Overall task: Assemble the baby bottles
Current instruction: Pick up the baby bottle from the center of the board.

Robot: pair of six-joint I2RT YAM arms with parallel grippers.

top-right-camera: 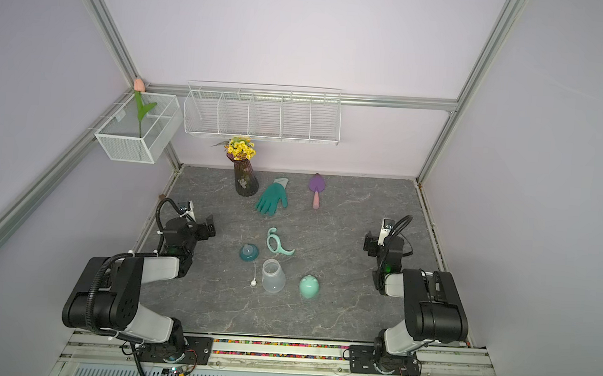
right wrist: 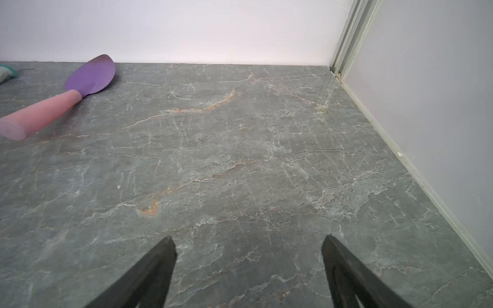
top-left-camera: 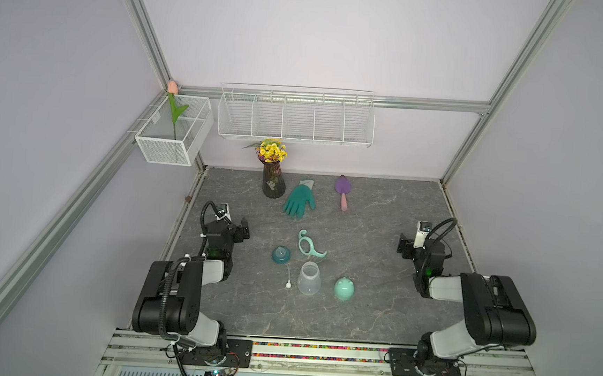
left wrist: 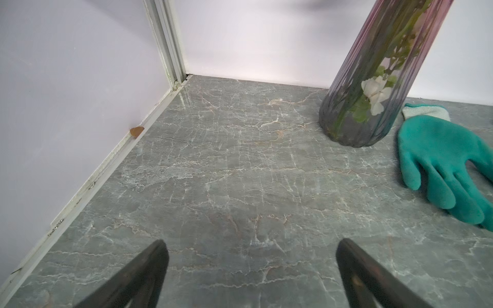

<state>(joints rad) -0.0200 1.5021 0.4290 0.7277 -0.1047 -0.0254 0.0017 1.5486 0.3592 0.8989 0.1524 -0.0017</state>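
Observation:
The baby bottle lies in parts at the table's middle, in both top views. The clear frosted body (top-left-camera: 309,278) (top-right-camera: 273,276) stands upright. A thin white weighted straw (top-left-camera: 288,278) (top-right-camera: 254,277) lies to its left, and the teal nipple collar (top-left-camera: 281,255) (top-right-camera: 249,252) sits further back left. The mint two-handled ring (top-left-camera: 308,245) (top-right-camera: 276,242) lies behind the body; the mint eared dome cap (top-left-camera: 344,288) (top-right-camera: 309,286) stands to its right. My left gripper (top-left-camera: 244,229) (left wrist: 250,245) is open over bare table at the left. My right gripper (top-left-camera: 403,247) (right wrist: 248,241) is open at the right, holding nothing.
A dark vase (top-left-camera: 273,183) (left wrist: 373,88) of yellow flowers, a teal glove (top-left-camera: 299,200) (left wrist: 442,162) and a purple trowel with a pink handle (top-left-camera: 342,191) (right wrist: 66,96) lie at the back. A white wire shelf (top-left-camera: 296,117) and a mesh basket (top-left-camera: 173,132) hang on the walls.

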